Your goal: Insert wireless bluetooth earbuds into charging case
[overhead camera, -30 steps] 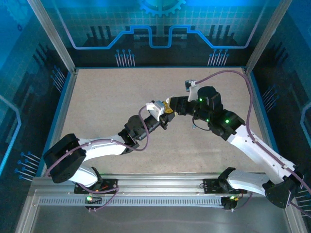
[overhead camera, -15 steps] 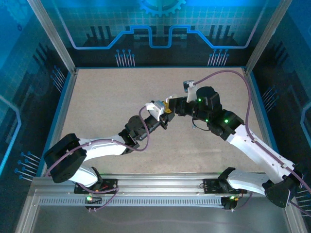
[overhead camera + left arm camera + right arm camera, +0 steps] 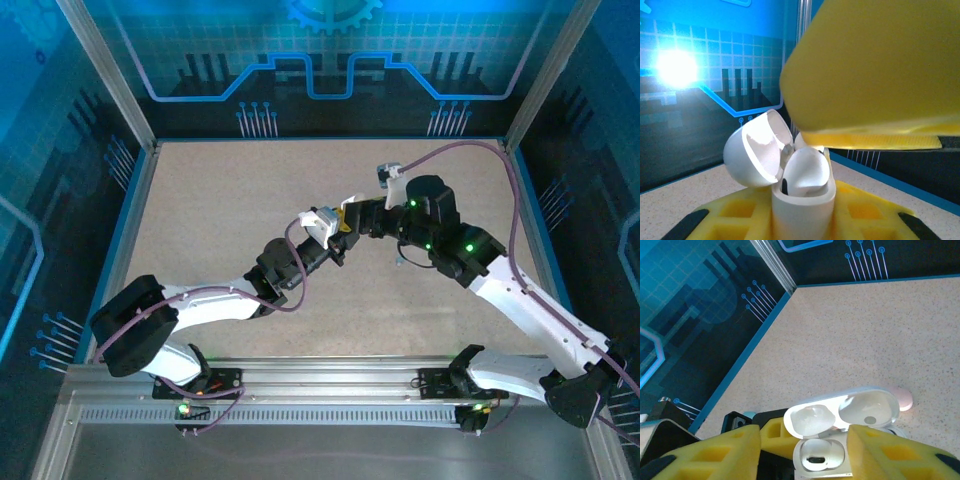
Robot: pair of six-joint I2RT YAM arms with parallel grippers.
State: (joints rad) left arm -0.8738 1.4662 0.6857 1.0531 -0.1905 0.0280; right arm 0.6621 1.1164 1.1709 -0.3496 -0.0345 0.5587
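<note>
Within left pincer (image 3: 340,240), clenched: one open white case (image 3: 801,202), one earbud (image 3: 807,172) seated. Just above, right pincer (image 3: 802,450) released, grasping nothing.

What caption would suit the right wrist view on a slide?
Right gripper open over the white charging case, its lid flipped back.

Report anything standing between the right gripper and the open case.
Nothing visible does. The right gripper straddles the open white case, which the left gripper holds, lid tipped back. A pink piece lies on the table beyond, off the path.
</note>
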